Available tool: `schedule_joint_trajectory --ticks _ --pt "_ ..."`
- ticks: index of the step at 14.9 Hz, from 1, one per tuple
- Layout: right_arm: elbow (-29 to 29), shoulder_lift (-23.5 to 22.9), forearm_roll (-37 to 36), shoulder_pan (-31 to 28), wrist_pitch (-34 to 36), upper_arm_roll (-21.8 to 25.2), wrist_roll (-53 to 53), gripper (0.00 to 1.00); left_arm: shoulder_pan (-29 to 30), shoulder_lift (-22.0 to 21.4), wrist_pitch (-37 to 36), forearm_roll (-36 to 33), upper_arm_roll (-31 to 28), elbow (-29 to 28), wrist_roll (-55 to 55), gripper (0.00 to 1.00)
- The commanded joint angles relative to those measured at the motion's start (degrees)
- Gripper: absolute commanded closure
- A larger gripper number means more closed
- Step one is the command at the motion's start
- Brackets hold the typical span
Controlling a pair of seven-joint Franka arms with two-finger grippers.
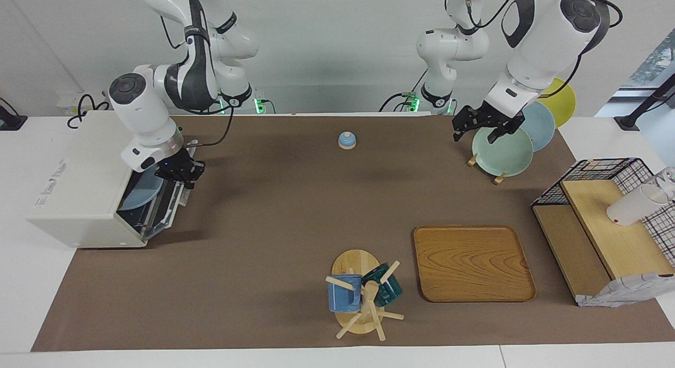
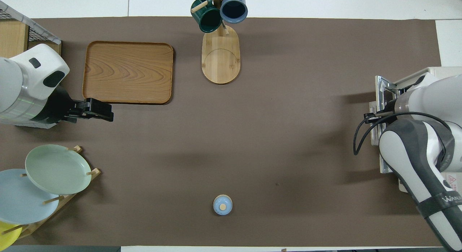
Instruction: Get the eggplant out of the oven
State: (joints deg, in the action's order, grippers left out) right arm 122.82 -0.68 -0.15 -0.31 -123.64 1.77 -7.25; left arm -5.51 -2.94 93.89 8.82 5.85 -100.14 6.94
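Right gripper (image 1: pixel 178 172) sits at the partly open mouth of the oven (image 1: pixel 79 183), at the right arm's end of the table; whether its fingers are apart, together or on something I cannot tell, the arm hides them in the overhead view; left gripper (image 1: pixel 488 126) hangs over the bare mat between the wooden tray and the plate rack (image 1: pixel 498 152) at the left arm's end, waiting, fingers apart with nothing between them.

Progress: oven door (image 1: pixel 166 210) is only partly open, still being lowered, so access is not done yet; inside only a pale blue plate (image 1: pixel 140 194) shows; eggplant not visible in either view, so I cannot tell if it lies on that plate under the gripper or deeper in; nothing purple on the mat either; judged as early to middle, the pick and carry-out are left, set-down place likely the wooden tray (image 1: pixel 472 262) or bare mat.

Writing: faint red-and-grey print on the oven top near its edge, unreadable; "WAN.." partly legible on the right arm's strap in the overhead view; red warning sticker beside it, too small to read.
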Motion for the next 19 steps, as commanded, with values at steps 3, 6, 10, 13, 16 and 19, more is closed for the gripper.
schedule_joint_trajectory --ticks 3,6,10,13,16,19 --pt "3.6 -2.7 -1.3 -0.2 -9.9 0.8 1.8 1.0 -0.2 -1.6 1.2 1.6 -0.5 -1.7 0.5 0.0" --pt "4.4 -3.6 -1.3 -0.2 -11.4 0.8 2.0 1.0 -0.1 -1.5 1.2 1.9 -0.5 -1.6 0.5 0.0" --pt "5.3 -5.2 -1.2 -0.3 -13.9 0.8 2.5 1.0 -0.1 -1.5 1.5 2.2 -0.6 -1.5 0.6 0.0" --pt "5.3 -6.8 -1.2 -0.2 -15.4 0.8 3.9 1.0 -0.1 -1.5 1.7 2.2 -0.6 -1.5 0.6 0.0" --pt "5.2 -9.9 -1.2 -0.1 -17.9 0.8 4.3 1.0 -0.1 -1.5 1.7 2.3 -0.6 -1.5 0.5 0.0" --pt "4.4 -10.0 -1.2 2.6 -17.2 0.7 9.2 1.0 -0.1 -1.4 1.8 2.3 -0.6 -1.5 0.6 0.0"
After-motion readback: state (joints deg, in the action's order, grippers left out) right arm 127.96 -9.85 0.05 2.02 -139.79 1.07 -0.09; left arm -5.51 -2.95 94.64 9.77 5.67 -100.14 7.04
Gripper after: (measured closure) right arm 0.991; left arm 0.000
